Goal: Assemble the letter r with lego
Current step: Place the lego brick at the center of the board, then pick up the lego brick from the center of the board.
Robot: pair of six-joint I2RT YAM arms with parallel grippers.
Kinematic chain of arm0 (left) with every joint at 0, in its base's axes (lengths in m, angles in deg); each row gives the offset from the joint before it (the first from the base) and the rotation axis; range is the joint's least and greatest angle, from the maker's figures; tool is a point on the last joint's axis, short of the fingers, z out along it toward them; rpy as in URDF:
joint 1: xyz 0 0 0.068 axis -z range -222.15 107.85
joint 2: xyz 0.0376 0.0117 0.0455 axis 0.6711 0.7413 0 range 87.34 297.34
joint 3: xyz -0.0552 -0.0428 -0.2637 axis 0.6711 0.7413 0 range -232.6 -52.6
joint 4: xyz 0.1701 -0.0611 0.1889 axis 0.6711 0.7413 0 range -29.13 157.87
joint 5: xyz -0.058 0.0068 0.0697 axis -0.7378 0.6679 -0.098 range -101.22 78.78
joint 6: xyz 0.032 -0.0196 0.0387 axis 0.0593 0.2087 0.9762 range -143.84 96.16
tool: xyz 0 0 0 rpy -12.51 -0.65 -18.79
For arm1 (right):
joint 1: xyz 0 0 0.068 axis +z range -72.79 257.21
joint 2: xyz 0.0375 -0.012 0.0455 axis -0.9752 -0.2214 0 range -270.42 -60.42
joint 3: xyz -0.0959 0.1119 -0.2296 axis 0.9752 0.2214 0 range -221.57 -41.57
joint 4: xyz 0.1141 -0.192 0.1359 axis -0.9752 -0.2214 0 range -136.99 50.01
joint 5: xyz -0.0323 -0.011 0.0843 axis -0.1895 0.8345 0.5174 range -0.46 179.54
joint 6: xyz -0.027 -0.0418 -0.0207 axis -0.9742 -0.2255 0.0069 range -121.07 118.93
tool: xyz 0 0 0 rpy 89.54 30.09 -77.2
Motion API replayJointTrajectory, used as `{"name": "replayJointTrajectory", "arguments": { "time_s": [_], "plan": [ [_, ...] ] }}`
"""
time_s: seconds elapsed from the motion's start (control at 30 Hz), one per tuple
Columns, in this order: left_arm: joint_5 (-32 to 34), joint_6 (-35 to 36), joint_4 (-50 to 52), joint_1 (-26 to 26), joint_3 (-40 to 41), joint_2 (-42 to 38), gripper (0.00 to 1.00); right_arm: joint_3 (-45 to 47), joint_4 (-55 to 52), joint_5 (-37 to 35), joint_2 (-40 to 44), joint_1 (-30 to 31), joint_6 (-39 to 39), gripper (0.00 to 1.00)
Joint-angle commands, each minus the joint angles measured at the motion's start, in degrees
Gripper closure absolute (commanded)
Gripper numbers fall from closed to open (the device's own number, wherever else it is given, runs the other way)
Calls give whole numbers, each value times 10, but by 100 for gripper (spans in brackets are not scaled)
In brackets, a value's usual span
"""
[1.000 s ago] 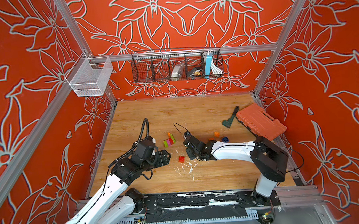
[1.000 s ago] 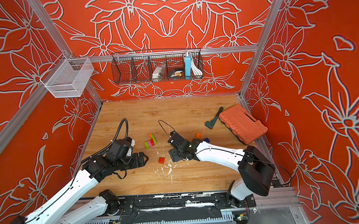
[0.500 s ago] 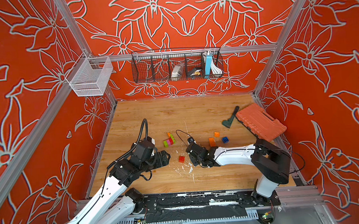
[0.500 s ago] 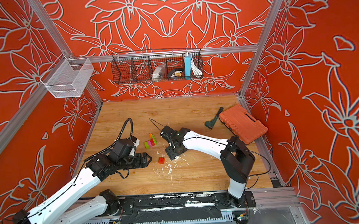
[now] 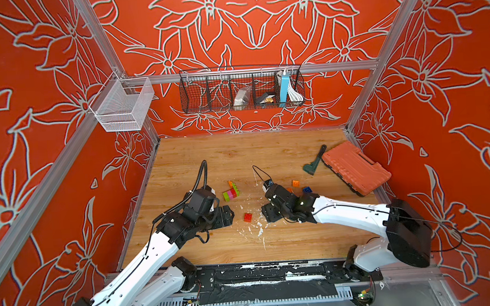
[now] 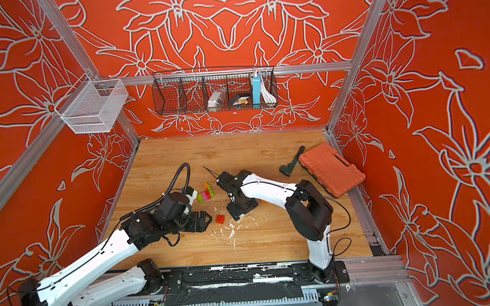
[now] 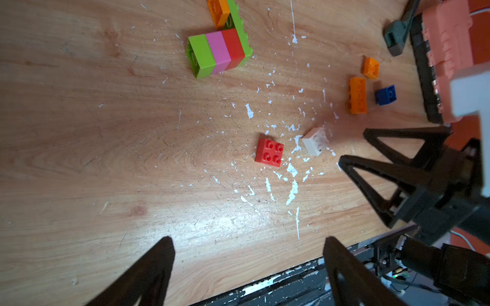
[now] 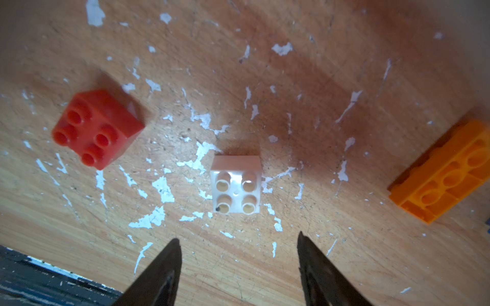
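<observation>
Both pairs of jaws stand apart with nothing between them. The right gripper (image 8: 238, 237) has the white brick (image 8: 236, 185) just ahead of its fingertips, not touching them, with its studs showing. The red brick (image 8: 96, 128) sits just beside the white brick, and a long orange brick (image 8: 445, 172) lies farther off on the opposite side. The left gripper (image 7: 248, 238) is well apart from the white brick, across bare table (image 7: 106, 145). The green-pink-red stack (image 7: 217, 53) lies well apart too. The table's black front edge (image 7: 278, 283) runs near.
</observation>
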Motion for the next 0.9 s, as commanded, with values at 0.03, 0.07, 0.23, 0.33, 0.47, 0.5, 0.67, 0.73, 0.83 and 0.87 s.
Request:
{"name": "replayJointTrajectory", "arguments": {
  "time_s": [0.03,0.07,0.23,0.33,0.47,0.5,0.67,0.73,0.83,0.87],
  "plan": [
    [-5,32,-13,16,-15,18,13,-108,-189,65,-68,-20,-70,28],
    [-6,34,-21,18,-13,22,13,-136,-224,63,-91,-21,-82,29],
    [-9,54,-66,44,-6,33,12,-232,-340,67,-180,-29,-112,29],
    [44,56,-65,79,-19,37,12,-261,-356,85,-209,-37,-116,28],
    [114,65,-52,113,-37,14,12,-300,-371,121,-244,-57,-117,28],
    [123,68,-49,113,-39,4,12,-313,-392,123,-255,-60,-119,28],
    [147,91,-40,109,-43,-33,10,-362,-428,135,-303,-71,-124,28],
    [141,93,-33,99,-45,-28,9,-382,-441,134,-322,-73,-126,28],
    [111,92,-40,77,-37,-23,9,-408,-457,133,-339,-75,-128,28],
    [101,90,-46,69,-33,-24,9,-417,-464,130,-347,-75,-129,28]
  ]
}}
